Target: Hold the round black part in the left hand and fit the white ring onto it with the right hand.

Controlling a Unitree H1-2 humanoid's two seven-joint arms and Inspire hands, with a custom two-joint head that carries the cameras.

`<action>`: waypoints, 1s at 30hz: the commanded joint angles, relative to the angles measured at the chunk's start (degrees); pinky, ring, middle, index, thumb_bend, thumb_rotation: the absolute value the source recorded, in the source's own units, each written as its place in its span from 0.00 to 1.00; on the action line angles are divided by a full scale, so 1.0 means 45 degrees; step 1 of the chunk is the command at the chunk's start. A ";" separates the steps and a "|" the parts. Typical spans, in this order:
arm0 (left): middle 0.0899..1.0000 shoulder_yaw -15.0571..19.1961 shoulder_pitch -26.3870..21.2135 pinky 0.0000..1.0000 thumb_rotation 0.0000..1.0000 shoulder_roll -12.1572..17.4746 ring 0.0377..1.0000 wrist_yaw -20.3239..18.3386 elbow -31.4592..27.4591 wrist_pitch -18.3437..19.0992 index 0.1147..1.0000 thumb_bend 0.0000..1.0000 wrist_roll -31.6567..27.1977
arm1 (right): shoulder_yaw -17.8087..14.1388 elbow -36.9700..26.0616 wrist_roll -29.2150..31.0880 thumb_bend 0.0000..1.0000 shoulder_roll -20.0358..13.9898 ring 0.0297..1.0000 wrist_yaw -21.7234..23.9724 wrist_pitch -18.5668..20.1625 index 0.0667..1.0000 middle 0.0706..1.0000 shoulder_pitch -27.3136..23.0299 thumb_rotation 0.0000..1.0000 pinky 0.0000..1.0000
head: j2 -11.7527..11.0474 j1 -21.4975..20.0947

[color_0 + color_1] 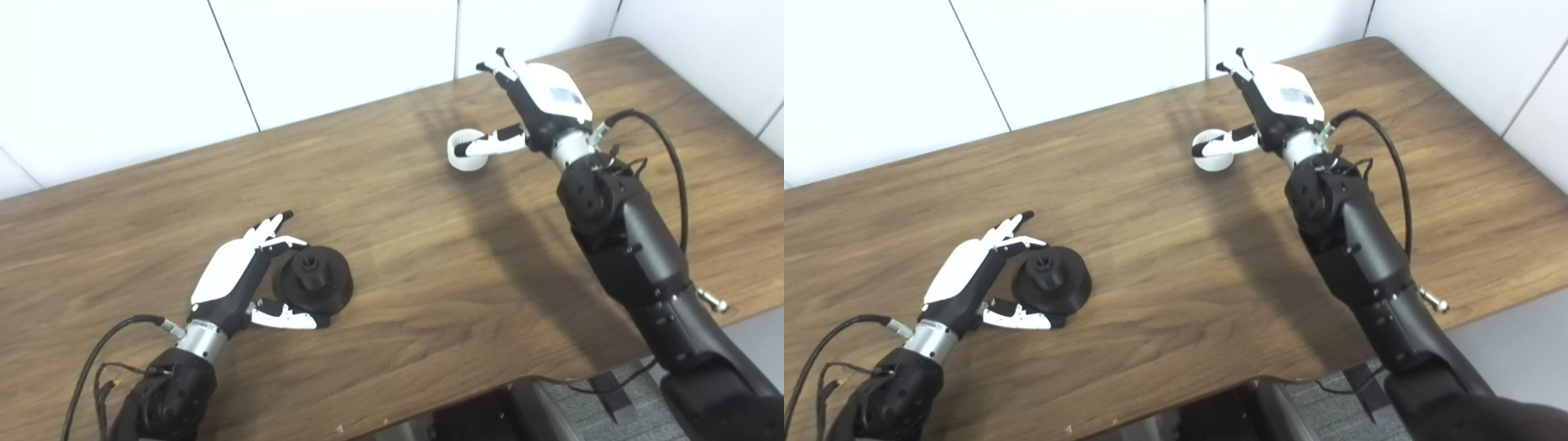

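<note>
Left eye view: round black plastic part (315,280) sits on the brown wooden table (392,257), near-left area. Left hand (236,275) cups it loosely, fingers spread above its far-left edge, thumb lying along its near side; not lifted, no firm grip visible. White plastic ring (467,150) lies on the table far right of centre. Right hand (539,101) is open, fingers pointing away, thumb tip hovering well above the ring, only overlapping it in the view.

Right eye view: same layout. The thumb covers more of the ring (1213,150) here, so its hole barely shows. The thumb doesn't press on the ring.
</note>
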 commanded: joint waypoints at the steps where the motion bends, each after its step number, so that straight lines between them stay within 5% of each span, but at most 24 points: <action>1: 1.00 0.0128 -0.0351 1.00 0.33 0.0126 1.00 0.0023 -0.0168 -0.0068 0.59 0.97 0.0117 | 0.0084 0.0265 -0.0056 0.99 -0.0403 0.98 0.0198 0.0132 0.94 1.00 -0.0763 0.52 0.84 | 0.0003 0.0050; 14: 1.00 0.0129 -0.0294 1.00 0.34 0.0078 1.00 -0.0034 -0.0245 0.0021 0.58 0.98 0.0083 | 0.0824 0.2589 0.0464 1.00 -0.0569 0.98 0.0065 -0.0057 0.94 1.00 -0.1311 0.58 0.82 | 0.0054 0.0305; 30: 1.00 0.0054 -0.0194 1.00 0.35 0.0016 1.00 0.0067 -0.0365 -0.0028 0.58 0.98 0.0261 | 0.1368 0.2887 0.0844 0.99 -0.0316 0.96 -0.0545 -0.0236 0.85 1.00 -0.1186 0.51 0.85 | 0.0148 0.0580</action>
